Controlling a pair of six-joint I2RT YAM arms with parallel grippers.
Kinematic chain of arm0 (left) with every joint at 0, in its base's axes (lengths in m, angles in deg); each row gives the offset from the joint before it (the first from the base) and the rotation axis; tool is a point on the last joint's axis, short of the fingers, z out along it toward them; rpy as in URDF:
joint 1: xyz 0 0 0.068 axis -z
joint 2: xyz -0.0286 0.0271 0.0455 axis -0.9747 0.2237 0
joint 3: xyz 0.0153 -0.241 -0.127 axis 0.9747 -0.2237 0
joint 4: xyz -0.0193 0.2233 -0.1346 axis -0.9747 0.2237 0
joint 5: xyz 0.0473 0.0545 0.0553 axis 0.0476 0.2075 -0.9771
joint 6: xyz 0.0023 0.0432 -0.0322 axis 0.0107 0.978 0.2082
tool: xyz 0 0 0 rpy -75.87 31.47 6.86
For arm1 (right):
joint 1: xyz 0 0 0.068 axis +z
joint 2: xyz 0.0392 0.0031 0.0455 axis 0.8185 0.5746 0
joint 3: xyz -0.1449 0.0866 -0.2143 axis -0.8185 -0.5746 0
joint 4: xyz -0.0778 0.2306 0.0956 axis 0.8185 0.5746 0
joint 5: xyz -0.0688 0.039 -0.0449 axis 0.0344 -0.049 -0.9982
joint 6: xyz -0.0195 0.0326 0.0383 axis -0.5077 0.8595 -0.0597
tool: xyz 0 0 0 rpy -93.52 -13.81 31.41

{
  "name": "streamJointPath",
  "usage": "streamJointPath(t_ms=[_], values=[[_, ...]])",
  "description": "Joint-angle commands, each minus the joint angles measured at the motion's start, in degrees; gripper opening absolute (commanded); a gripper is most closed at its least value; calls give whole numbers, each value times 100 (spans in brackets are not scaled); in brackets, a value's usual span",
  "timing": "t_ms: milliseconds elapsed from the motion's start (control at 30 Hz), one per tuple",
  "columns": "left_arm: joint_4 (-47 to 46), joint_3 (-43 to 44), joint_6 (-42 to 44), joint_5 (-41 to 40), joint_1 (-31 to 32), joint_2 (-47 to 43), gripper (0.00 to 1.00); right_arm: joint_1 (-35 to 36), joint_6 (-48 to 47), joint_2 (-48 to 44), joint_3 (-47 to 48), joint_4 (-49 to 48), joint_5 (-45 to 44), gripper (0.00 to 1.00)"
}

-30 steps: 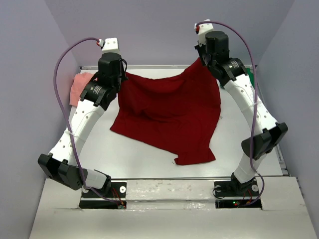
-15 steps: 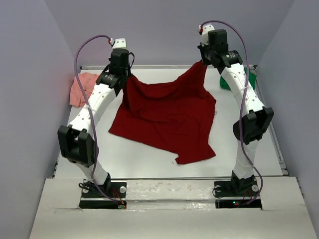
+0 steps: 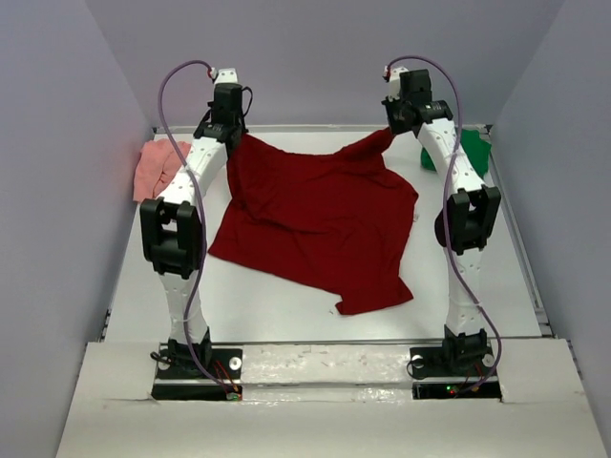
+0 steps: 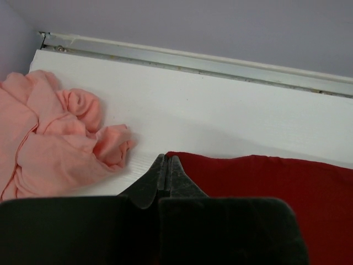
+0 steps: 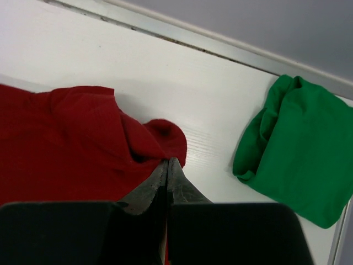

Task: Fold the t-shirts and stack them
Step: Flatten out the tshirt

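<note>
The dark red t-shirt [image 3: 315, 219] lies spread over the middle of the white table, its far edge pulled toward the back wall. My left gripper [image 3: 234, 136] is shut on its far left corner, and the red cloth [image 4: 265, 182] runs off to the right of the closed tips [image 4: 167, 158]. My right gripper [image 3: 391, 130] is shut on the far right corner, where the cloth [image 5: 66, 143] bunches at the tips [image 5: 167, 161]. The salmon-pink t-shirt [image 3: 158, 167] sits crumpled at the back left [image 4: 49, 143]. Folded at the back right is the green t-shirt [image 3: 468, 151], also in the right wrist view [image 5: 298, 143].
A metal rail [image 4: 193, 61] runs along the table's back edge, just under the lilac wall. Both arms reach nearly straight out from their bases at the near edge. Bare table [image 3: 286, 310] shows in front of the red shirt.
Both arms have stretched out toward the back wall, carrying the red shirt's far corners back and down. The shirt now lies flatter and wider.
</note>
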Motion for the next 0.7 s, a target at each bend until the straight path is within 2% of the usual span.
streamJointPath(t_ms=[0, 67, 167, 233, 400, 500, 667], values=[[-486, 623, 127, 234, -199, 129, 0, -177, 74, 31, 548, -64, 196, 0], [-522, 764, 180, 296, -225, 331, 0, -238, 48, 40, 688, -64, 143, 0], [-251, 1404, 303, 384, -243, 796, 0, -292, 74, 31, 803, -91, 213, 0], [128, 2195, 312, 463, -295, 1243, 0, -440, 118, 5, 865, -100, 292, 0], [260, 2951, 250, 718, -436, 1667, 0, -599, 223, -75, 786, -91, 565, 0], [357, 3120, 390, 929, -445, 1878, 0, -599, 223, -31, 715, -73, 811, 0], [287, 2742, 426, 920, -454, 1817, 0, -599, 285, -48, 663, 32, 978, 0]])
